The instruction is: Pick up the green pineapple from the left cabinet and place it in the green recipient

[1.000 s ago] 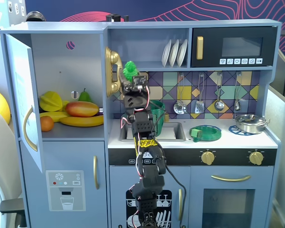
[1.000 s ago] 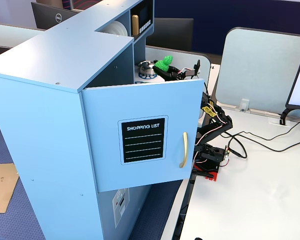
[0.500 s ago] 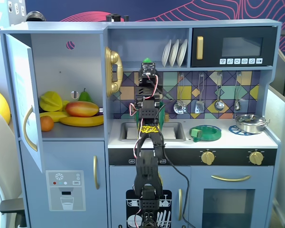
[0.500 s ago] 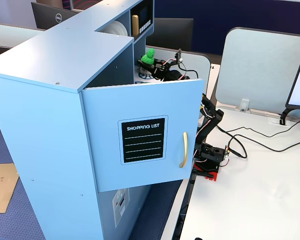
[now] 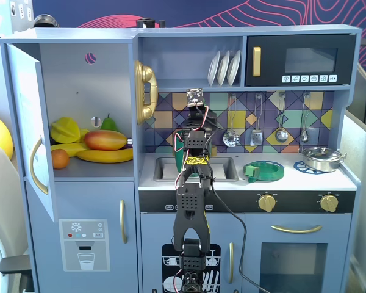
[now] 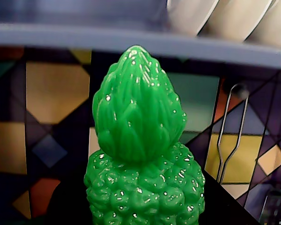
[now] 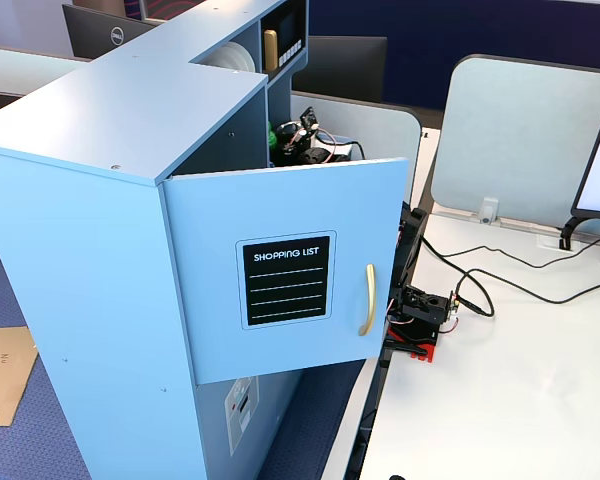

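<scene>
Your hand is clamped on the bright-green bumpy toy pineapple. The jaws themselves are only partly in shot, so I'm judging that from the fruit hanging in mid-air, square in front of the wrist camera.

- Pineapple: upright, crown up, level with the coloured tile backsplash and just under the shelf of white plates. It is out of the tall blue-grey left cabinet, whose door stands open. Only the other fruit lies on its shelf, including the red-yellow mango.
- Why so high: my read is that the height keeps the fruit clear of the sink and of the pot's thick rim on the way across.
- Tall dark-green pot: the arm covers it in the front fixed view, and it isn't in the wrist view. You can't confirm alignment from here.
- Don't confuse it with the flat green round dish on the worktop, to the right in the front fixed view.
- Next, I'd say: get the pot in sight, then lower straight down and release inside the rim. The main risk is clipping the rim or dropping the fruit into the sink.
</scene>
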Robot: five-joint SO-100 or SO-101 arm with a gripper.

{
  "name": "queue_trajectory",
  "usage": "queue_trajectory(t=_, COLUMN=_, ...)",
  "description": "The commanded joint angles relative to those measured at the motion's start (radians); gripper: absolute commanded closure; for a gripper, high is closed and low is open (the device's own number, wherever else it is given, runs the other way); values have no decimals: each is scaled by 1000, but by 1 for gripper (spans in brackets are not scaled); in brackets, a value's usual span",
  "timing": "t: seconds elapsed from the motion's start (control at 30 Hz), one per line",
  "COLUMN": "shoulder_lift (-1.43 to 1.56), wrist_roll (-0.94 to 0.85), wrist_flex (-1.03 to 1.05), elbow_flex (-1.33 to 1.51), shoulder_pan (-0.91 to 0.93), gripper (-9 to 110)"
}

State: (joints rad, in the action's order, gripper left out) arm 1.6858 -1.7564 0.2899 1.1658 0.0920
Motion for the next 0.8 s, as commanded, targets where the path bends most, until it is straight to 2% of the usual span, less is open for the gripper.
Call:
queue_trajectory(t=0.0, shoulder_lift=-8, wrist_roll=-26, wrist_flex=5, elbow_flex=-48, shoulder_pan=-2, gripper=101)
queue_trajectory(t=0.33, shoulder_lift=8, wrist_roll=-98, wrist_flex=18, elbow_flex=9, shoulder_pan=-23, gripper=100)
queue_trajectory(t=0.4, shoulder_lift=11, wrist_roll=-78, wrist_flex=9, elbow_flex=20, shoulder_pan=-25, gripper=93)
queue_trajectory(t=0.53, shoulder_lift=12, wrist_roll=126, wrist_flex=-71, elbow_flex=31, shoulder_pan=-34, gripper=61)
queue_trajectory(t=0.77, shoulder_lift=28, wrist_roll=150, wrist_flex=-63, elbow_flex=29, shoulder_pan=-51, gripper=60)
